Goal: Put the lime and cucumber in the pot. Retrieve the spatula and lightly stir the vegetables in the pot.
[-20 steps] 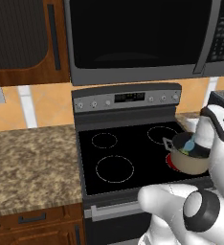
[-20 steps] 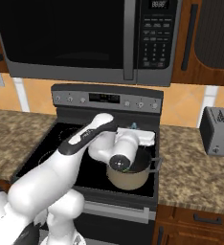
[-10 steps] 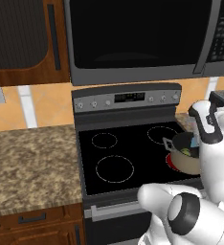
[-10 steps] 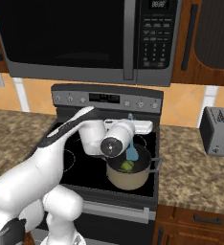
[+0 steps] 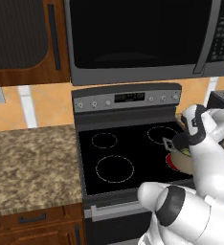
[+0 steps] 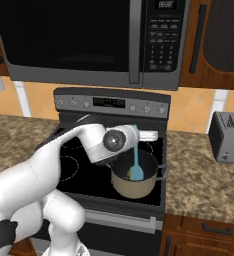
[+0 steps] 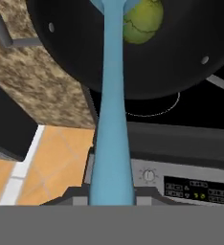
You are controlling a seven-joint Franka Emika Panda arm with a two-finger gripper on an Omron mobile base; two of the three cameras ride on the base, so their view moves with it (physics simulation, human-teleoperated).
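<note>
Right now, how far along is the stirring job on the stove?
Done: the lime lies in the pot; the cucumber cannot be made out. In hand: the gripper is shut on the spatula, blade down inside the pot. Left: finishing the light stir.

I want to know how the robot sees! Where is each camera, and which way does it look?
Left base view: behind the arm's left, facing the stove; white arm at lower right, hiding part of the pot.
Right base view: behind its right, facing the stove; arm at lower left, spatula dipped in the pot.
Hand view: on the hand, looking along the spatula handle into the pot at the lime.
All three share the pot and stove.
</note>
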